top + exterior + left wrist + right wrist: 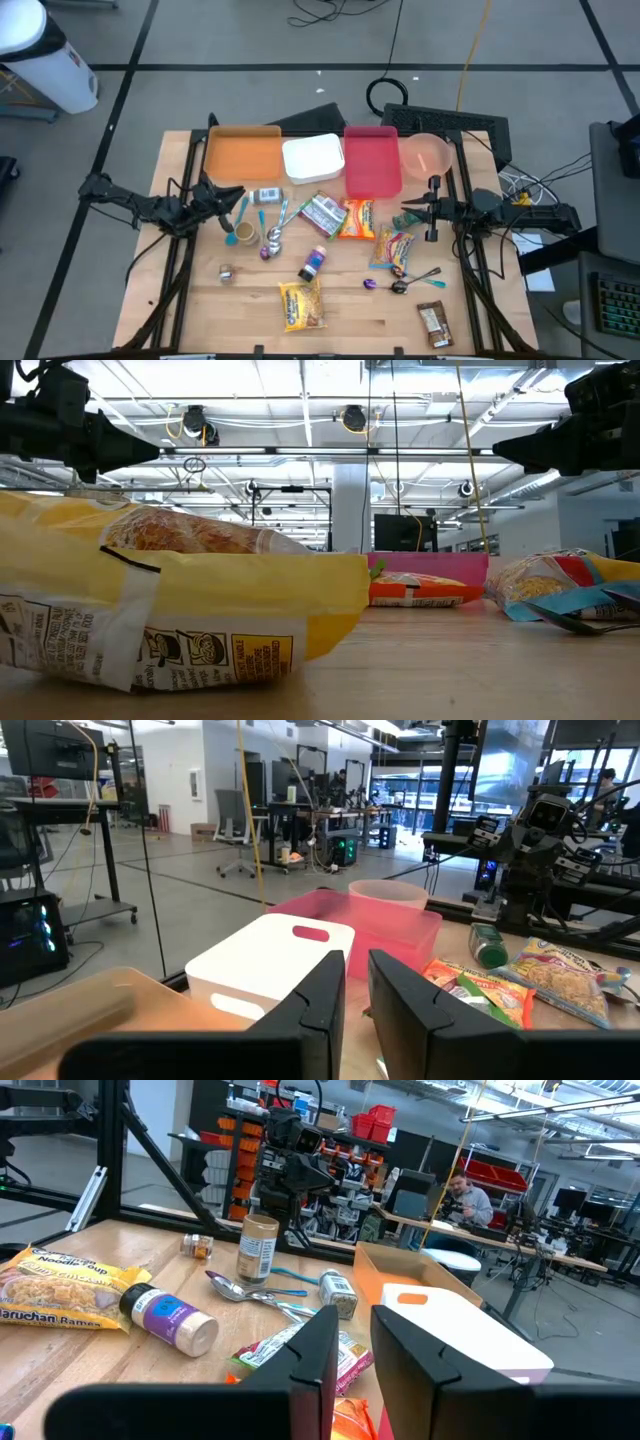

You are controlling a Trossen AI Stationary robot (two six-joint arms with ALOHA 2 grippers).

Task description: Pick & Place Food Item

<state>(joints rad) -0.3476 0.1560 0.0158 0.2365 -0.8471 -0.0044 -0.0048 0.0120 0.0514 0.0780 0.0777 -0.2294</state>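
We see the left gripper (240,193) at the wooden table's (350,310) left edge and the right gripper (400,212) near its right edge, each with fingers nearly pressed together, pinching nothing. The yellow plastic noodle packet (301,304) lies flat near the front edge, well apart from both.

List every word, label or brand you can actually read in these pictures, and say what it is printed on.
"Noodle Soup" and "aruchan Ramen": yellow ramen packet, right wrist view; the first letters are cut off.
Small print on the yellow bag in the low view: too blurred.
Purple bottle label and other wrappers: unreadable.
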